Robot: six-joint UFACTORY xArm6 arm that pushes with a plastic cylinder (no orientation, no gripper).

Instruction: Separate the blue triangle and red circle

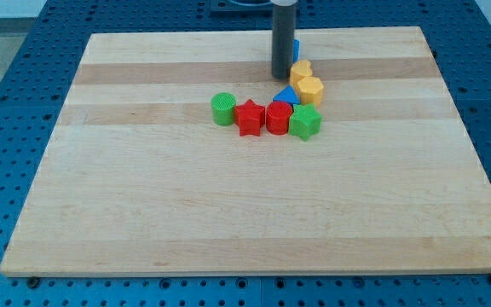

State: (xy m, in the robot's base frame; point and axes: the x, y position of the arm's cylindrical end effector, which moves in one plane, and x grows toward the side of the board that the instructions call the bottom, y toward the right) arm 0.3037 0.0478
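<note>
My tip down on the bench — bare rod, no gripper fitted, so nothing to open, close or hold. Just beside the upper yellow block, on its left in the view, with a blue block half hidden behind the rod. Below the tip, near: the blue triangle, touching the red circle under it. Crowded there — lower yellow block against the triangle's right, red star and green star flanking the circle, green cylinder further left. Likely risk: pushing straight down the view would drive triangle into circle and shift both together; off-centre contact could spin the triangle or drag the yellow blocks along.
</note>
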